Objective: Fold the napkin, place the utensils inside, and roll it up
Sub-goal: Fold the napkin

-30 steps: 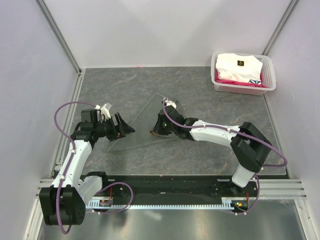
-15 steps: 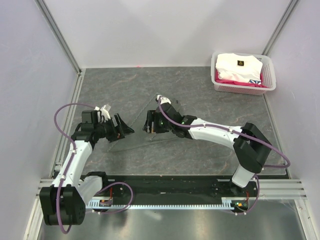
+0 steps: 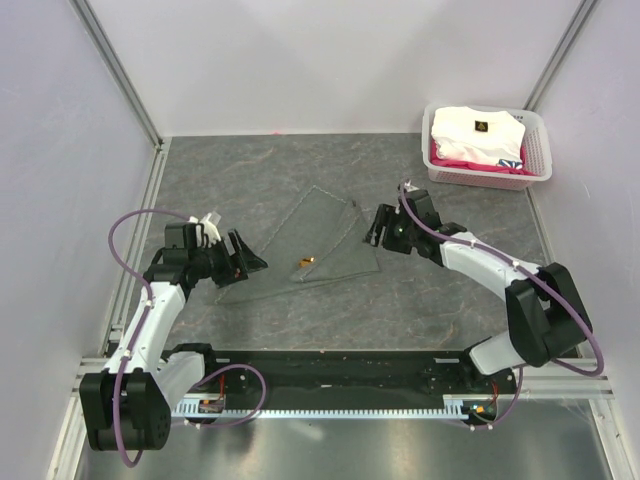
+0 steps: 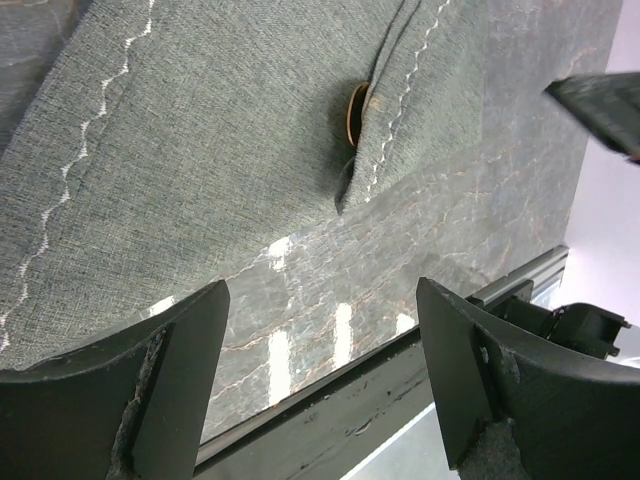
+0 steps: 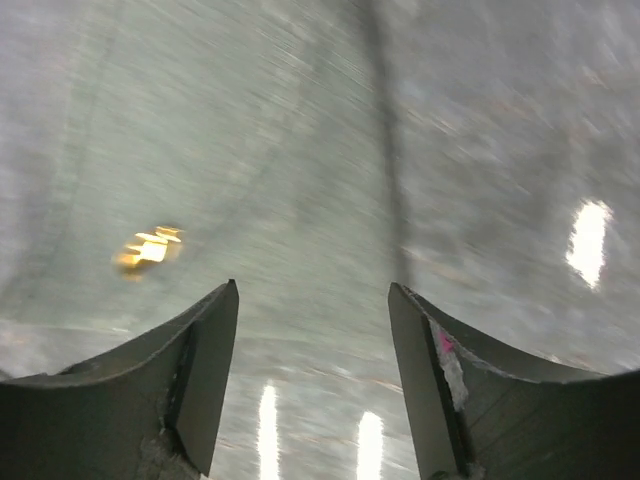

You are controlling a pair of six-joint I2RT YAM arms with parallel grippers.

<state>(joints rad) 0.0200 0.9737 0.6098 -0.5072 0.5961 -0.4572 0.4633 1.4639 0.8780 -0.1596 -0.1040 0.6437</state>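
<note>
Left claw (image 3: 249, 259) hangs low over the worktop (image 3: 230, 170) at the napkin's left edge, jaws spread wide and holding nothing. In the left wrist view this claw (image 4: 320, 290) shows its two dark fingers (image 4: 170, 380) far apart at the bottom of the picture, with grey cloth and bare stone between them.

Right claw (image 3: 371, 228) is just beside the napkin's right edge, also well open and empty. In the right wrist view the claw (image 5: 312, 285) has both fingers (image 5: 195, 375) apart with only blurred grey surface in the gap; the blur hides finer detail.

Napkin (image 3: 320, 240) lies flat near the middle of the worktop, between the two claws, folded into a roughly triangular shape with its point toward the far wall. Its pale stitched hem runs along the edges, seen close up in the left wrist view (image 4: 200, 130), where one folded flap overlaps the layer below.

Spoon (image 3: 305, 264) lies on the near half of the napkin. From the left wrist only a small gold part of it (image 4: 357, 112) shows, tucked under the flap's hemmed edge. In the right wrist view it is a blurred gold glint (image 5: 150, 247).

Basket (image 3: 540, 150) stands in the far right corner, well apart from the napkin, holding a white garment (image 3: 475, 130).
</note>
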